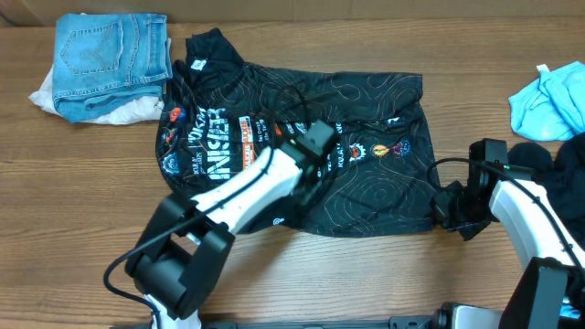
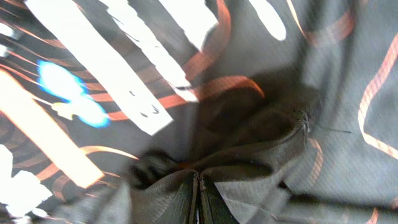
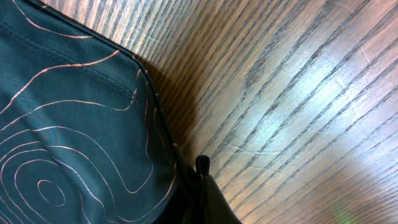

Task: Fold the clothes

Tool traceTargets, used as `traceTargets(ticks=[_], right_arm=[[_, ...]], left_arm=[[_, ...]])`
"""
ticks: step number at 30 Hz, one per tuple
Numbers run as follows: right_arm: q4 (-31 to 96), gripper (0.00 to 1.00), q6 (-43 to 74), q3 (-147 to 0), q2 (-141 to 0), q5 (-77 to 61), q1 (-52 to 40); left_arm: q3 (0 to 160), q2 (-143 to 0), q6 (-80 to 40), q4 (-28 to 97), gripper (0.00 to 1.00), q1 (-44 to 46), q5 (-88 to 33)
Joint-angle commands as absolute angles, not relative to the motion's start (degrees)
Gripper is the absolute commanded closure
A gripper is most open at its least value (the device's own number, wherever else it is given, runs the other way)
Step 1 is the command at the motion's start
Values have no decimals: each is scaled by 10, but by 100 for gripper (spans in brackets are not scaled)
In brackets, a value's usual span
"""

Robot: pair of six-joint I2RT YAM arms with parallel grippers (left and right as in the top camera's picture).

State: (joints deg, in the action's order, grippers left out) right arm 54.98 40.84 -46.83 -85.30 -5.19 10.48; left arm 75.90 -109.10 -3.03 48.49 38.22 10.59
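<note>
The jersey [image 1: 366, 128] lies spread flat on the wooden counter [image 1: 384, 283], black with thin tan contour lines, its collar end at the far left and its plain hem end at the right. White lettering and small coloured logos run across its left and middle parts. The left arm [image 1: 242, 187] reaches in over the jersey's near edge, and its wrist sits above the jersey's middle, just right of the lettering. In the left wrist view the left jaws are closed together, with a small ridge of the black cloth gathered and pinched between them, and wrinkles fan out from the pinch. The right arm [image 1: 526, 215] comes in from the jersey's right side and ends at the jersey's near right corner. In the right wrist view the right jaws are closed, and the stitched edge of the jersey runs down into them. They seem to grip that corner, though how much cloth is caught I cannot tell, since the tips hide it. Bare wood shows just right of that edge. Beyond the jersey's far left corner sits a pair of folded blue jeans [image 1: 110, 50] on a white cloth [image 1: 128, 111]. Well off to the jersey's right lies a crumpled light blue garment [image 1: 548, 100], with a plain black piece [image 1: 539, 157] just nearer than it
</note>
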Motion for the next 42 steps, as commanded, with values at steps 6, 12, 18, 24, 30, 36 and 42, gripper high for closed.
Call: traceTargets(ticks=[6,12,18,24,30,36,42], right_arm=[[548,96,405,-480,-854,-52,108],[548,96,405,-480,-854,-52,108],[549,96,405,-480,-854,-52,108],[549,96,405,-480,-854,-52,108],[547,96,405,-480,-854,-52,108],[546,96,405,-480,-854,-52,108],[541,96,405,-480,-854,-61,108]], left_arm=[[794,-1094,-27,436,95,297,130],[794,-1094,-41,453,22,262,130],[818,-1086,-60,527,28,271,72],[829,-1060,-58,583,33,333,34],[809,-1061,-58,594,34,409,86],[764,-1061,-51,575,35,426,90],[736,-1062,-50,528,37,426,90]])
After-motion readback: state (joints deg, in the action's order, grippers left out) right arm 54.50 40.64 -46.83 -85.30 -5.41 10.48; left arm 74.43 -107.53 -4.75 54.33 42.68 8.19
